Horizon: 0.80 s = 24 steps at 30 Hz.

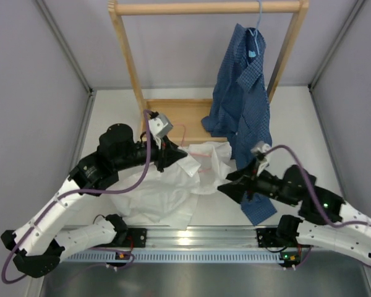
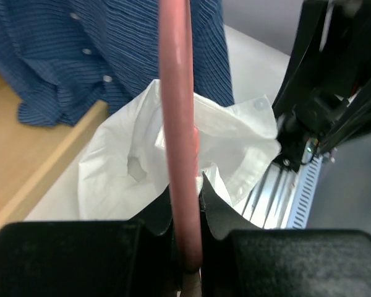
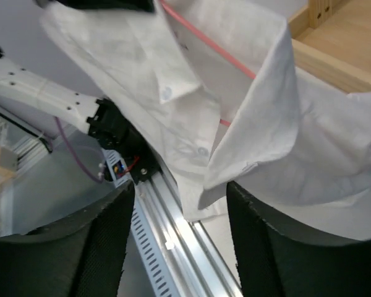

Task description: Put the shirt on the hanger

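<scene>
The white shirt (image 1: 167, 182) hangs crumpled over the table between the two arms. My left gripper (image 1: 172, 156) is shut on the thin pink wire of the hanger (image 2: 176, 93), which runs up from its jaws over the shirt (image 2: 130, 158). The hanger's wire passes under the shirt's collar in the right wrist view (image 3: 201, 38). My right gripper (image 1: 227, 185) is open and empty at the shirt's right edge. In its wrist view a fold of the shirt (image 3: 266, 124) hangs just above and between its two fingers (image 3: 105, 247).
A wooden clothes rack (image 1: 204, 7) stands at the back, with its flat base (image 1: 173, 114) behind the shirt. A dark blue checked shirt (image 1: 244, 93) hangs from it on a light blue hanger (image 1: 255, 31), trailing down beside my right arm. A metal rail (image 1: 191, 236) runs along the near edge.
</scene>
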Available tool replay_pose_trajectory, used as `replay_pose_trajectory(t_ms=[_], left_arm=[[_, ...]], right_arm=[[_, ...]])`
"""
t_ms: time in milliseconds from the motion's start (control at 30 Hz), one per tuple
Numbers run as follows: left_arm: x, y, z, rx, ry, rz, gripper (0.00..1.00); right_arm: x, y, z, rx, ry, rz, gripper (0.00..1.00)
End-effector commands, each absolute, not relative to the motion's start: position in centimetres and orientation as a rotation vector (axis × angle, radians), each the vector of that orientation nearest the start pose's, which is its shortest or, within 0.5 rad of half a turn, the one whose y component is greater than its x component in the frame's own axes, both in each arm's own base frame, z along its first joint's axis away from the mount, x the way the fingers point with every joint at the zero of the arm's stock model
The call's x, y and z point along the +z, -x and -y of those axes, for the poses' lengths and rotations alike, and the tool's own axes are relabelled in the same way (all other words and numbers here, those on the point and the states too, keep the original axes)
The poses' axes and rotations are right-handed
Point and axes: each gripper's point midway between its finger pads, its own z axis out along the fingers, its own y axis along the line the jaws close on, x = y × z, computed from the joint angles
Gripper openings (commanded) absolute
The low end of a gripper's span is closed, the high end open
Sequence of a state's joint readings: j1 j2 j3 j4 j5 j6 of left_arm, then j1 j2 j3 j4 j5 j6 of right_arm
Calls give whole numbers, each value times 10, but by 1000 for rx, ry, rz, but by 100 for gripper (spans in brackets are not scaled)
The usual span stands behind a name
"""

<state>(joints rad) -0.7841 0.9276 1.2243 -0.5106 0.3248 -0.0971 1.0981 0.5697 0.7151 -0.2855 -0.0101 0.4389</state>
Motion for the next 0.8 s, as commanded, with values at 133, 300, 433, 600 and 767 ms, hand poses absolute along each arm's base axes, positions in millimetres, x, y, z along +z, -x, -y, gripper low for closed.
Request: replay_pose_trajectory(t_ms=[133,300,433,600,767], left_arm=[[352,-113,290,-1276,-1207,-1453,0],[354,-84,302,-1486,-1352,-1335,0],[358,-68,305,-1554,-1404,-1256,0],[361,-63,305,-1569,-1409,-1242,0],[357,-62,307,-1588,-1421,-1246,0]], right_arm=[[357,-58,-170,1155,670,-1637,63],[375,-66,-200,1120,793,-1609,58],[393,-68,-239,1196,874,-1511,54],[415,-55,-267,1310,981,-1373,54],[416,-57,-286,1346,1005,-1345,51]])
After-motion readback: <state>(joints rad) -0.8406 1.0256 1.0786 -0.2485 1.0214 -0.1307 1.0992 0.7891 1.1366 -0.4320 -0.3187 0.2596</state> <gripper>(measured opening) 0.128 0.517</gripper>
